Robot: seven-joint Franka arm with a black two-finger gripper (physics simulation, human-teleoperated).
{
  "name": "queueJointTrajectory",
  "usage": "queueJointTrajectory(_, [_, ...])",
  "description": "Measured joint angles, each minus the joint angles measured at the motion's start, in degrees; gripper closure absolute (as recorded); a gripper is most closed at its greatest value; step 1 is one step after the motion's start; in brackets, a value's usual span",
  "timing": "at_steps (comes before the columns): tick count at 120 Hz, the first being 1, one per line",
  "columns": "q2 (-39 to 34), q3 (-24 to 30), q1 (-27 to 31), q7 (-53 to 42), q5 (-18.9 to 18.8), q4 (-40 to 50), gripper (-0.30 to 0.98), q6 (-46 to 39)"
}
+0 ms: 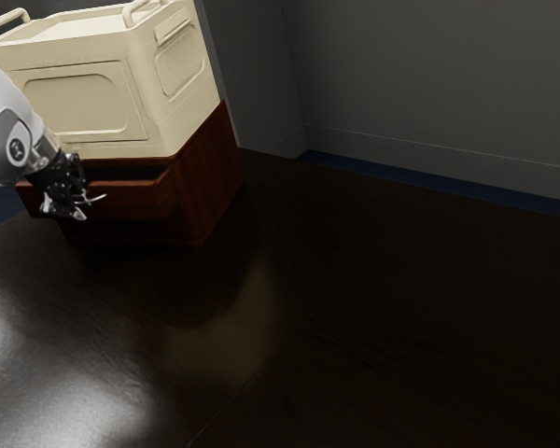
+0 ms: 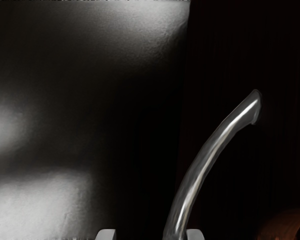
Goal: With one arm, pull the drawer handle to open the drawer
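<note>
Silver handle [image 2: 205, 160] reaches into the parted claw [image 1: 63, 210].

Brown drawer [image 1: 135, 203] ajar (curved silvery handle [image 2: 205, 160])

Near me, the crate [image 1: 79, 103] is sitting on the cabinet [image 1: 207, 187]; below the crate, the drawer [image 1: 135, 201] is jutting from the cabinet, the handle [image 2: 202, 162] standing out from its front.

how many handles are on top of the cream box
2 visible: one handle toward the exterior view's left, the other handle toward the exterior view's right. Others may be hidden.
</note>
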State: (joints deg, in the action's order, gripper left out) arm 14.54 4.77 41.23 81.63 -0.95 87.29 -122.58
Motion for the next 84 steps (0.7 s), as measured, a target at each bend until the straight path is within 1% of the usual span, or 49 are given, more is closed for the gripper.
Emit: queueJointTrajectory(84, [-8.6,-0.5,0.4,0.6,0.0,11.1,0.59,-1.9])
